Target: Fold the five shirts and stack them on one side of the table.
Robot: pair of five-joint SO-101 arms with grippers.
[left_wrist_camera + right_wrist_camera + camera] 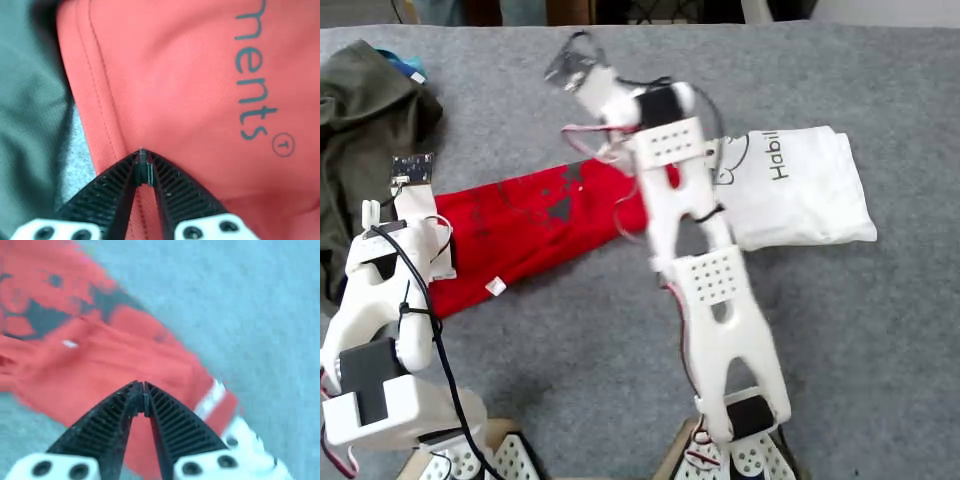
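Tools: L tool [142, 162] is clenched, tips meeting right on a stitched hem of the red shirt [190, 90]. Can't tell whether any cloth is actually pinched btwn them. R tool [140, 390] is clenched too, nothing in it, hanging over the red shirt's other end nr the middle of the desk [880, 350].

Red shirt lies as a long narrow strip, running from near-left by the L arm to far-centre under the R arm. It looks part-folded lengthwise, not yet a packet.

Just left of its hem is a dark green shirt [360, 110], crumpled in a heap at the far-left corner. A bit of blue cloth [408, 65] peeks out at the heap's far edge; poss. another shirt, can't tell.

Right of centre is a white shirt [800, 195], lying flat as a rough rectangle, so prob. folded already.

Progress, as a judgement: approx. one of five done, red in hand, green untouched, the rest unaccounted for. No stack started yet; folded pieces need gathering on one side.
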